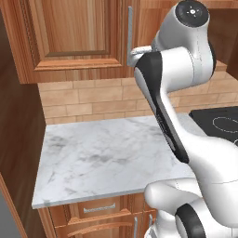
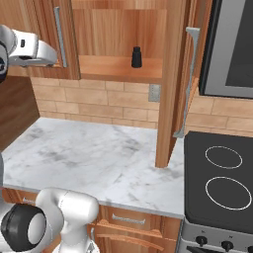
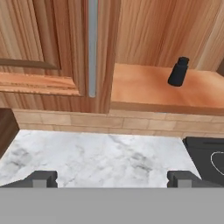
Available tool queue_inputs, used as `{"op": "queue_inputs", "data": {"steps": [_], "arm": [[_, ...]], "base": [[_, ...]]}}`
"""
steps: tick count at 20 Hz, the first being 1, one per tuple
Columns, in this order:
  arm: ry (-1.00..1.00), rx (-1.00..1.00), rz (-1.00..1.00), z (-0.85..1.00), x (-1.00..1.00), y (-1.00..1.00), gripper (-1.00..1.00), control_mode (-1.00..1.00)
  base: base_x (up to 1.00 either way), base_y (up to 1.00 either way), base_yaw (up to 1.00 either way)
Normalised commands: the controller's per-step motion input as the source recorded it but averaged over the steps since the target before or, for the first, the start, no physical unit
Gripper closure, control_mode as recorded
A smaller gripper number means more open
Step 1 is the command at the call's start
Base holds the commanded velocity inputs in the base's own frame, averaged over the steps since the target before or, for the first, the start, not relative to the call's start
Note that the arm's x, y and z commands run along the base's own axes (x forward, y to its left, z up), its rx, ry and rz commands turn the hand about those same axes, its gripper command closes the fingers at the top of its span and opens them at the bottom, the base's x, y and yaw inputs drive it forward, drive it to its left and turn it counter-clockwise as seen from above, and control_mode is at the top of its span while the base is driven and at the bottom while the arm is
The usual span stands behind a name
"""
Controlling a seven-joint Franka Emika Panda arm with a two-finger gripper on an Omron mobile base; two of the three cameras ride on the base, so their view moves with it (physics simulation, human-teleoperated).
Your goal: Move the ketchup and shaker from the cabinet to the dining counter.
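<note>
You had the gripper (image 3: 112,178) wide apart; the shaker (image 3: 178,72) looked light, rigid: grip its wider body.

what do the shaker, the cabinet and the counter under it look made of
Shaker: matte black, plastic or coated metal; no shine to tell which. Cabinet: reddish-brown wood with visible grain and a satin finish; its bar handle looks like brushed metal. Counter: polished white-grey marble or marble-look stone, with soft grey veining.
</note>
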Motion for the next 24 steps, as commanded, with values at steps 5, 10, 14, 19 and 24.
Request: {"op": "queue_inputs", "data": {"steps": [5, 10, 14, 19, 24], "arm": [[0.01, 0.0, 0.0, 0.03, 0.34, 0.04, -1.0, -1.0], [0.0, 0.0, 0.0, 0.0, 0.37, 0.1, -1.0, -1.0], [0.0, 0.0, 0.0, 0.0, 0.44, 0.05, -1.0, -1.0], [0.0, 0.0, 0.0, 0.0, 0.43, 0.08, -1.0, -1.0], [-0.01, 0.0, 0.0, 0.0, 0.36, 0.02, -1.0, -1.0]], "base": [[0.0, 0.0, 0.0], [0.0, 0.0, 0.0], [0.0, 0.0, 0.0], [0.0, 0.0, 0.0], [0.0, 0.0, 0.0]]}}
